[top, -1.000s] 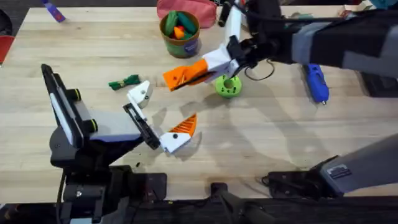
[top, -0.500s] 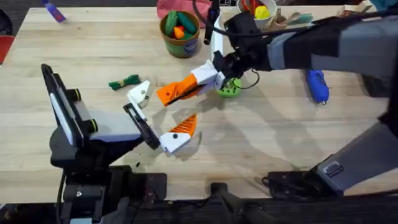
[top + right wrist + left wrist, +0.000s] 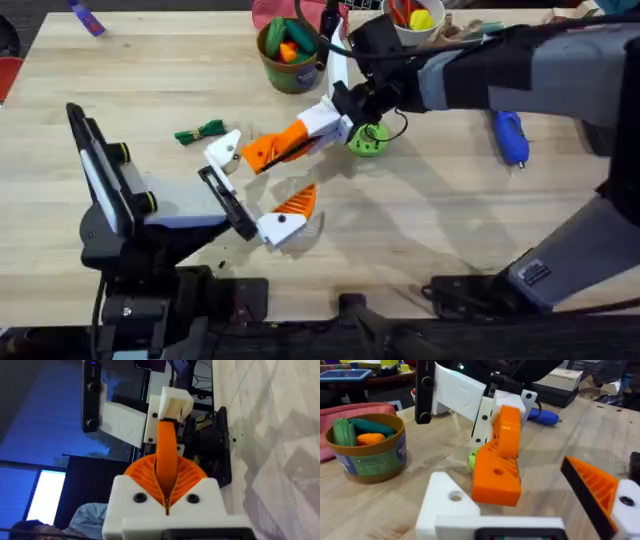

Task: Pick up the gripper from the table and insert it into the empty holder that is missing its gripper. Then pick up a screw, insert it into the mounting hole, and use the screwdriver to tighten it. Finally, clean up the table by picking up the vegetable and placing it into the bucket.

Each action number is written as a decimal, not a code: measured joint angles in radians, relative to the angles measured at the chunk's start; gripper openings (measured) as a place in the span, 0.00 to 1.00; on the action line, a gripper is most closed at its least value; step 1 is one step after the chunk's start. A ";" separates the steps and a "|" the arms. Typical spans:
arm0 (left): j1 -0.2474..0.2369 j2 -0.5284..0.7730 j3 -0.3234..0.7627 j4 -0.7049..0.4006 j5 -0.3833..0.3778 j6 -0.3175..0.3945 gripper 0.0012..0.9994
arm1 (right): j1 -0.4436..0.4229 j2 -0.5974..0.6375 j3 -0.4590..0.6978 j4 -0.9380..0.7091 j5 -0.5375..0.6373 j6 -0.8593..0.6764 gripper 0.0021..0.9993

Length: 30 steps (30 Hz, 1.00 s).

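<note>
My right gripper (image 3: 262, 152) reaches across the table and is shut on the small orange gripper (image 3: 167, 440), gripped between its ribbed pads (image 3: 142, 472). The piece's far end meets the white holder (image 3: 225, 150) on my left arm, the same holder (image 3: 175, 402) in the right wrist view. My left gripper (image 3: 255, 185) stands open, its other finger (image 3: 285, 215) carrying an orange pad. The dark green vegetable (image 3: 200, 132) lies just left of the holder. The blue screwdriver (image 3: 510, 135) lies at the right. The bucket (image 3: 300, 72) stands at the back with toy vegetables in it.
A green disc (image 3: 367, 140) sits under my right arm's wrist. A pink pouch (image 3: 300, 10) and a white bowl (image 3: 415, 22) stand at the back edge, and a small blue-purple marker (image 3: 85, 17) lies at the far left corner. Bare wood lies to the front right.
My right gripper has carried the orange piece leftward, from beside the green disc to the white holder. The left arm has not moved.
</note>
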 joint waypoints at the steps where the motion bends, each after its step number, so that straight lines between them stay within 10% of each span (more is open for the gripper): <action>1: 0.000 0.000 0.000 0.000 0.000 0.000 0.99 | 0.001 0.000 0.000 0.000 0.000 0.000 0.01; 30: 0.000 0.000 0.000 0.000 0.000 0.000 0.99 | 0.014 0.003 0.016 0.003 0.061 0.063 0.01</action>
